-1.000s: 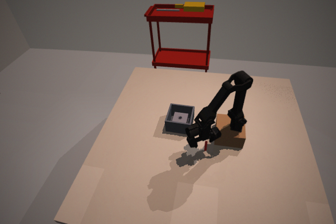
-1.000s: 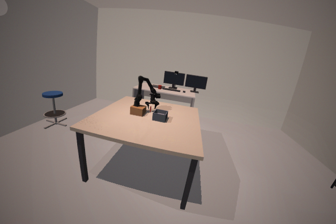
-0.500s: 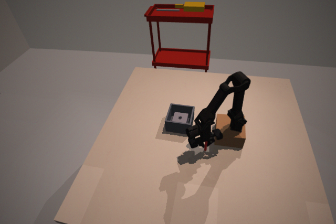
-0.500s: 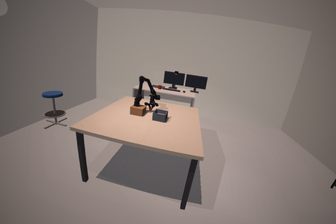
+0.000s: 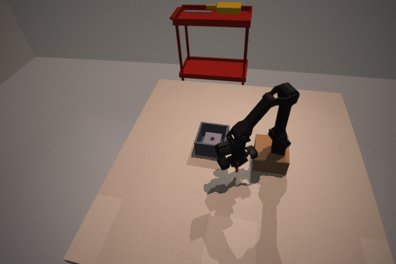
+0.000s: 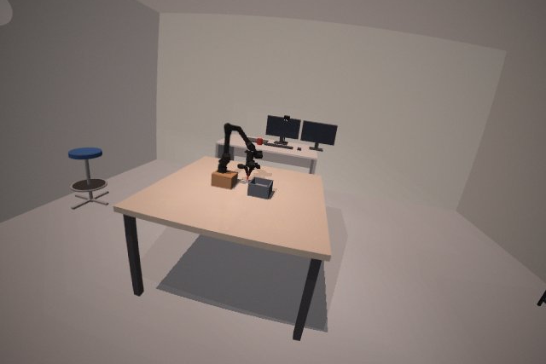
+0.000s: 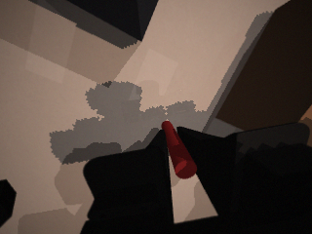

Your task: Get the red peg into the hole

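Observation:
The red peg (image 5: 237,167) (image 6: 247,176) (image 7: 183,163) is held close to upright by my gripper (image 5: 237,162) (image 7: 170,132), which is shut on it. Its lower end sticks out below the fingers and seems a little above the table (image 5: 153,209) (image 6: 198,214); the exact gap is hard to tell. The open grey box (image 5: 204,149) (image 6: 258,190) (image 7: 109,17) stands beside the gripper, to the left in the top view and at the top of the wrist view. A light plate (image 5: 206,135) with a round dark hole (image 5: 212,138) lies at its bottom. The arm hides the box's near right corner.
The arm's brown base block (image 5: 270,167) (image 6: 223,180) (image 7: 268,73) stands close to the gripper, on the side away from the box. A red cart (image 5: 212,69) stands beyond the table. A desk with two monitors (image 6: 282,127) and a blue stool (image 6: 84,153) are off the table.

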Controlling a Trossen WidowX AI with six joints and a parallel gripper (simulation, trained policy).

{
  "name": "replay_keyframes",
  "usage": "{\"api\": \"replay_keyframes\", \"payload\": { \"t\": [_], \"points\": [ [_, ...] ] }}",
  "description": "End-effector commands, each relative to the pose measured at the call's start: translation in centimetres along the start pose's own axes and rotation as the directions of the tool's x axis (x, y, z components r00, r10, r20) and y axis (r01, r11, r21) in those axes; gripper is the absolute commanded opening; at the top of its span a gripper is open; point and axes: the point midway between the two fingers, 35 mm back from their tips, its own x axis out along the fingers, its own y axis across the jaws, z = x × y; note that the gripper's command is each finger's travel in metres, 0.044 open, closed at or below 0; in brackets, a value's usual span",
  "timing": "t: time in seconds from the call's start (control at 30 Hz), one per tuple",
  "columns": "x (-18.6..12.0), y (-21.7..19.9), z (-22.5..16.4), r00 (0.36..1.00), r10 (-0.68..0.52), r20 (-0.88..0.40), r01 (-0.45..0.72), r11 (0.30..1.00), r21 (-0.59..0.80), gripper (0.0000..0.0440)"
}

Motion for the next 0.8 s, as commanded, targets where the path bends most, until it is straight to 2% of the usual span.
{"api": "replay_keyframes", "payload": {
  "t": [0.0, 0.5, 0.77],
  "points": [
    [-1.3, 0.9, 0.7, 0.999, 0.030, 0.026, -0.029, 0.999, -0.023, 0.0005],
    [-7.0, 4.2, 5.9, 0.984, 0.107, 0.141, -0.102, 0.994, -0.043, 0.0000],
    [-8.3, 4.6, 9.8, 0.978, 0.108, 0.180, -0.112, 0.994, 0.010, 0.0000]
  ]
}}
